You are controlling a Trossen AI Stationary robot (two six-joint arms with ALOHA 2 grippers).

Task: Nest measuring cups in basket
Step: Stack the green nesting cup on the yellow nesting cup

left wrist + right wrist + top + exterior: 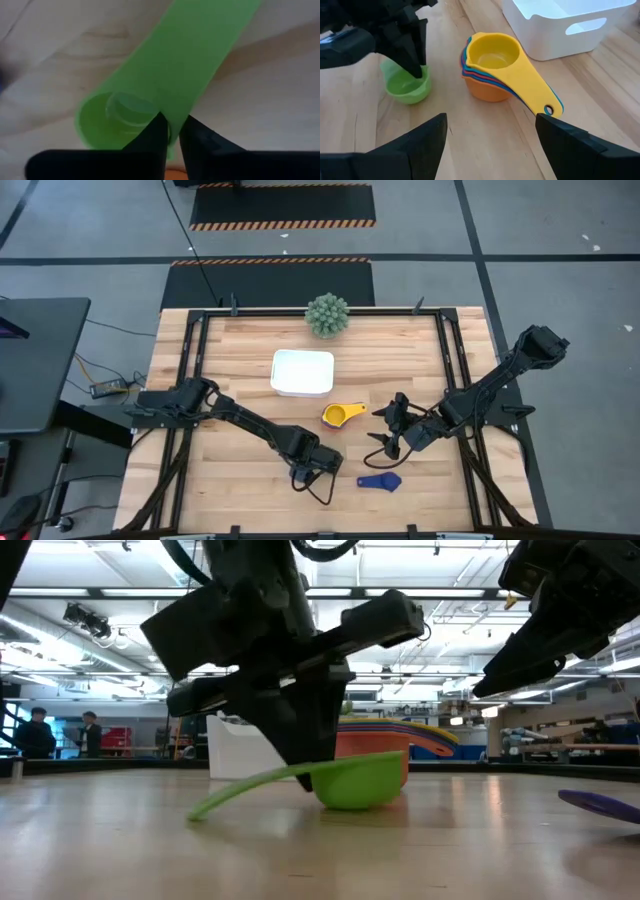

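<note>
Wooden table (230, 470) holds one basket (302, 373), one green cup (409, 88).

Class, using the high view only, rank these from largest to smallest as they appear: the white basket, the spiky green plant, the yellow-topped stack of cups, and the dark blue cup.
1. white basket
2. spiky green plant
3. yellow-topped stack of cups and dark blue cup: too alike to rank.
</note>
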